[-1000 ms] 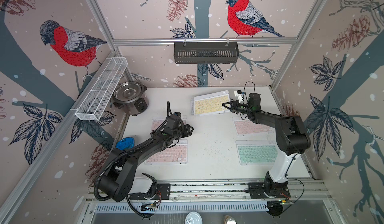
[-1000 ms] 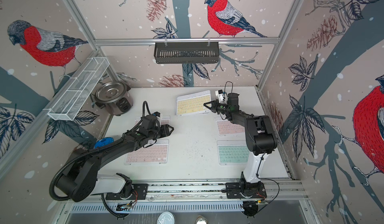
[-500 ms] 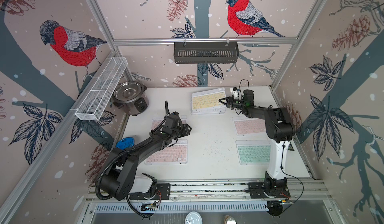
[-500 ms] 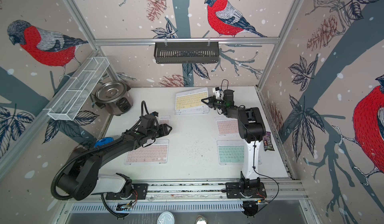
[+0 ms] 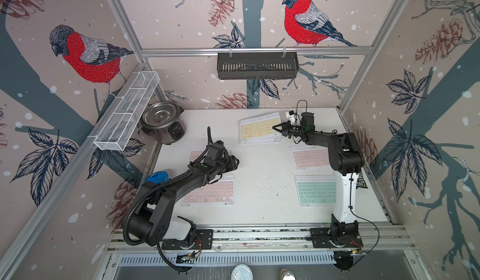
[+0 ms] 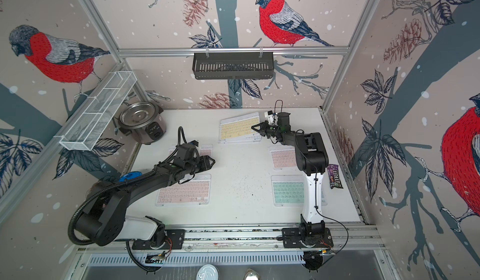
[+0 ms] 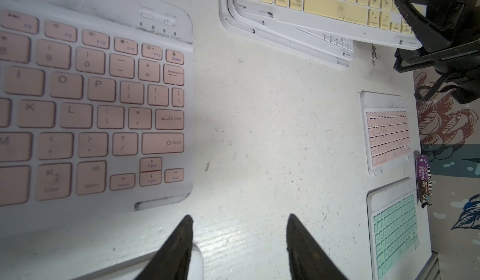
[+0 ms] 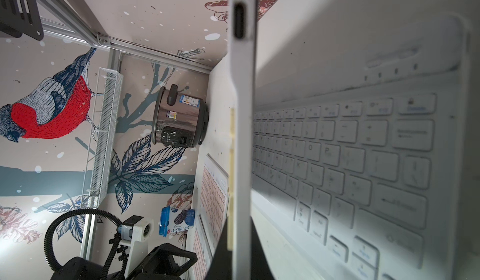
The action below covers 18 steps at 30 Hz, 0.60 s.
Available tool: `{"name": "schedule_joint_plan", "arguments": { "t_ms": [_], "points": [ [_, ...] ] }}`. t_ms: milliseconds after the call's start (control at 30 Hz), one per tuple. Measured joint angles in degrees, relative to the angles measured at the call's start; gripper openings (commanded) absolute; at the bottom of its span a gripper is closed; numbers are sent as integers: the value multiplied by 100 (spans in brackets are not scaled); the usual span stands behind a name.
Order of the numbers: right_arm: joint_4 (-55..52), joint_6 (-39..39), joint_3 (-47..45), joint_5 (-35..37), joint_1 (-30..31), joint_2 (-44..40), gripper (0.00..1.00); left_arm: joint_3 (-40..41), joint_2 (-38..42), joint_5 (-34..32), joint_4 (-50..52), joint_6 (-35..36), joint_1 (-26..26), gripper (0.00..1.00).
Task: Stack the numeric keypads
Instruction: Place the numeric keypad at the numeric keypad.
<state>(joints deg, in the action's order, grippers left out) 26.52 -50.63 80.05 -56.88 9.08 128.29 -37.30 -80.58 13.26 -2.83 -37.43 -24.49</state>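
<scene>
Right gripper [image 5: 277, 128] is pinched on the right-hand end of the yellow keypad [image 5: 258, 129], which sits skewed over a pile at the back of the table [image 5: 262, 177]. From the right wrist it's seen edge-on, with a white keypad [image 8: 350, 162] just beneath. How many are in that pile? Can't tell. Left gripper [image 7: 240, 217] is spread and empty over bare table, beside a pink keypad [image 7: 91, 97] cut off by the frame. The mint keypad [image 5: 313, 191] is partly hidden behind the right arm.
</scene>
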Motion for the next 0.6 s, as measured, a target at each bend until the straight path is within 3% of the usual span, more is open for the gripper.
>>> {"name": "schedule_joint_plan", "arguments": {
  "t_ms": [600],
  "points": [
    [-682,433,380,170,-11,188,38,-17,-186,17,-42,-2,11,57]
  ]
}}
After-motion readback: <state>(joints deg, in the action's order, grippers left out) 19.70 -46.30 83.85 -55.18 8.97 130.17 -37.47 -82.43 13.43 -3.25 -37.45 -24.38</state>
